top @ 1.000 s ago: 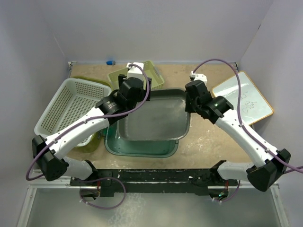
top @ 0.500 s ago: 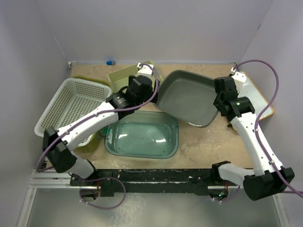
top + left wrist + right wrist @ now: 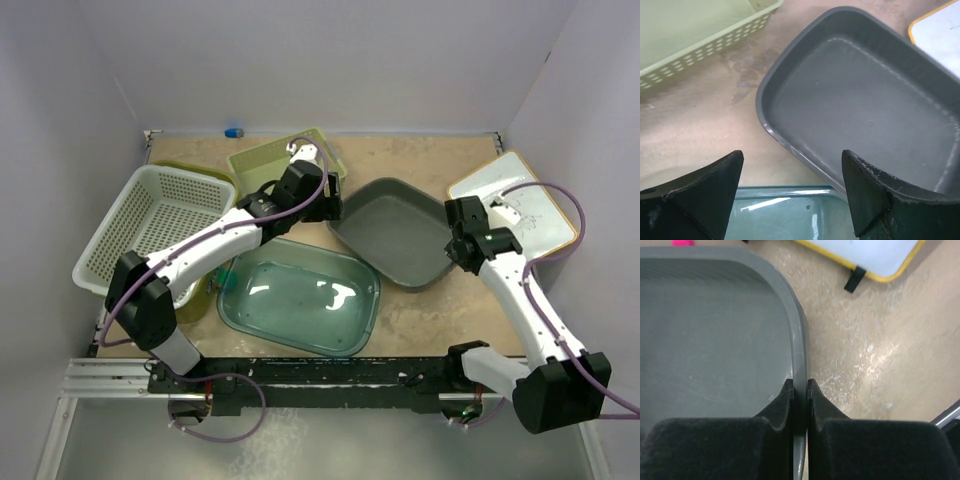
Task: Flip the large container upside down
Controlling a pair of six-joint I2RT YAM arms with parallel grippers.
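Grey rectangular plastic container (image 3: pixel 390 235) is set open side up on the sandy table (image 3: pixel 425 310), just behind the translucent teal plastic tub (image 3: pixel 300 295), its right rim clamped by the right gripper (image 3: pixel 800 385), while the left gripper (image 3: pixel 791 155) is spread wide above its left edge, holding nothing.

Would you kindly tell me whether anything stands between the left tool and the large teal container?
Nothing visible does: the open left tool hovers near the teal container's far rim; the grey tub sits beside it, not inside.
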